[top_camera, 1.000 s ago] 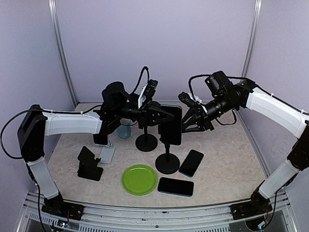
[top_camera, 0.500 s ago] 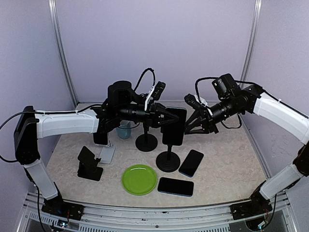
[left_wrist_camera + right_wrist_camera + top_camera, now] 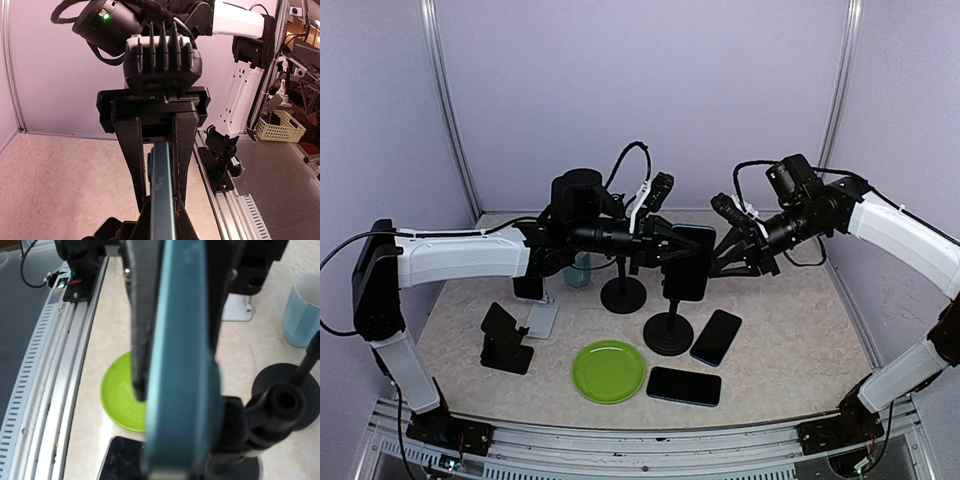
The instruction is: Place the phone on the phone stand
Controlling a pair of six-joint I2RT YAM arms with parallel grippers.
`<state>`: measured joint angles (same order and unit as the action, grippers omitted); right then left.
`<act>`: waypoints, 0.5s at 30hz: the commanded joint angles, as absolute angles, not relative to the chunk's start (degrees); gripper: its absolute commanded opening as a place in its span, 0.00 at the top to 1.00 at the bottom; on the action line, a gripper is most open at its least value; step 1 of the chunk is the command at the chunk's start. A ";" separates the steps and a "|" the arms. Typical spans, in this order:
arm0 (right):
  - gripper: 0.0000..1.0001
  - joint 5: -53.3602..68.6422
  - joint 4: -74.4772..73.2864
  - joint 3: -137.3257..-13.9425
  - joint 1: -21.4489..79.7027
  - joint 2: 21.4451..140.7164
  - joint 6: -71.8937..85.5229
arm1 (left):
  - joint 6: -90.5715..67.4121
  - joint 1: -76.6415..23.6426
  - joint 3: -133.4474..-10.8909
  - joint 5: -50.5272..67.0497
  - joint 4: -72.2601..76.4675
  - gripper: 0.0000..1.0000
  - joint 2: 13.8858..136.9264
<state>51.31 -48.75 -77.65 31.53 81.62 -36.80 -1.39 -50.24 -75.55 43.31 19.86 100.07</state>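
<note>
— Two grippers for one phone (image 3: 692,262)? How far along are you?

— Nearly done, I judge. Both my wrists are raised over the phone stand (image 3: 668,340). The phone stands upright at the stand's head, above its round base and a shade right of its pole. My left gripper (image 3: 667,252) is clenched on the phone's left edge. From the right wrist I see its fingers (image 3: 141,330) pressed against both faces. My right gripper (image 3: 723,258) sits at the opposite edge with its fingers (image 3: 131,160) straddling the phone. Whether they pinch it or merely flank it, I cannot tell.

— So what is left?

— I cannot see whether the phone is seated in the stand's cradle. If it is, only letting go and backing off remains. If not, it needs a small settling first.

— And the containers?

— The green plate (image 3: 609,371), just near-left of the stand's base, carries nothing. The blue cup (image 3: 579,272) sits beyond the stand to the left, partly under my left arm (image 3: 460,255). I cannot see into it.
</note>
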 commanded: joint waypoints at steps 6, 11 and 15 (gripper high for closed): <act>0.86 58.81 -56.30 -78.34 32.07 81.39 -37.06 | 0.00 -48.15 -79.72 40.43 21.08 1.00 103.10; 0.36 62.35 -57.45 -79.74 32.00 81.39 -37.68 | -0.07 -48.63 -79.89 40.75 20.44 1.00 102.59; 0.26 59.08 -56.46 -81.27 31.91 81.39 -35.96 | 0.10 -49.19 -79.96 40.90 19.56 1.00 101.92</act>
<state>55.42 -53.32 -78.54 30.96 81.69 -37.15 -1.34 -49.95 -78.00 44.91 18.79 101.65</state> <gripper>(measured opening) 0.712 0.057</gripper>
